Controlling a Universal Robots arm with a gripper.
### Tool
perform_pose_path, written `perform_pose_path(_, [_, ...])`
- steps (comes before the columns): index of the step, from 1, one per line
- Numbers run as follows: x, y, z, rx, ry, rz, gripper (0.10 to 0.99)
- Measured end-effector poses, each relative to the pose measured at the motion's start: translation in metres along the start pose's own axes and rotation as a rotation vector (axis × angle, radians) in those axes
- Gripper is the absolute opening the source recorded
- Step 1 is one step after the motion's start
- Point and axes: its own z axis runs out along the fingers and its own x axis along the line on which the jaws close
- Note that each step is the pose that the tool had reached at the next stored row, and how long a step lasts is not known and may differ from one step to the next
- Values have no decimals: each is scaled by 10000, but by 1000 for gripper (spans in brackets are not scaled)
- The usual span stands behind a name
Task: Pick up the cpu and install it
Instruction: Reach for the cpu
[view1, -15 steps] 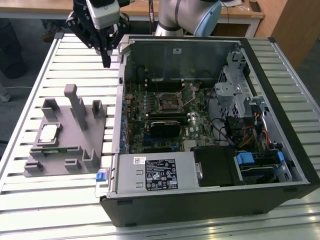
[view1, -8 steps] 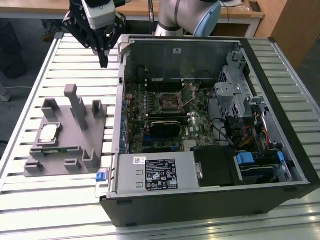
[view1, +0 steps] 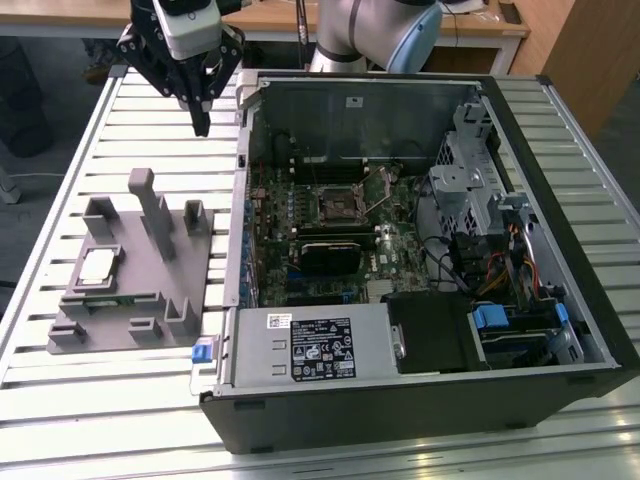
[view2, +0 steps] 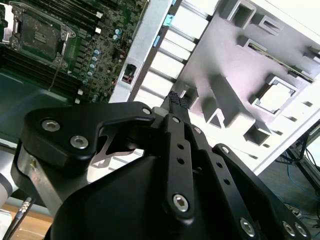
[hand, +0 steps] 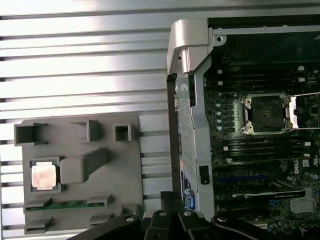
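The cpu (view1: 97, 266) is a small square chip with a shiny pale top. It lies flat in a recess of the grey holder (view1: 150, 300) on the slatted table, at the exterior view's left; both wrist views show the cpu (hand: 43, 176) (view2: 275, 97) in that recess. My gripper (view1: 202, 122) hangs in the air beyond the holder, near the open computer case's corner, well apart from the chip. Its fingertips (hand: 170, 199) are pressed together with nothing between them. The black-framed socket (view1: 335, 203) on the motherboard stands open and empty, also seen as the socket (hand: 262, 113).
The open computer case (view1: 560, 330) takes up the exterior view's right, with drive cages and cables inside. A green memory stick (hand: 65, 205) lies in a slot of the grey holder. Upright posts (view1: 150, 205) rise from the holder. A wooden desk runs behind the table.
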Motion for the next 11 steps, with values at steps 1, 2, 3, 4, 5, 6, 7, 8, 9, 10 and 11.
perform_pose_path(1, [11, -1, 0, 0, 0, 0, 106])
perform_pose_path(2, [21, -2, 0, 0, 0, 0, 106])
perform_pose_path(3, [31, -2, 1, 0, 0, 1, 106])
perform_pose_path(4, [41, -3, 1, 0, 0, 0, 106])
perform_pose_path(5, [52, -4, 1, 0, 0, 0, 106])
perform_pose_path(6, [64, -5, 1, 0, 0, 1, 106])
perform_pose_path(7, [74, -6, 1, -1, 0, 0, 106])
perform_pose_path(8, [85, -6, 1, 0, 0, 1, 106])
perform_pose_path(9, [97, -7, 2, -1, 0, 1, 106])
perform_pose_path(10, [110, -8, 2, 0, 0, 1, 106])
perform_pose_path(11, [121, -9, 2, 0, 0, 1, 106])
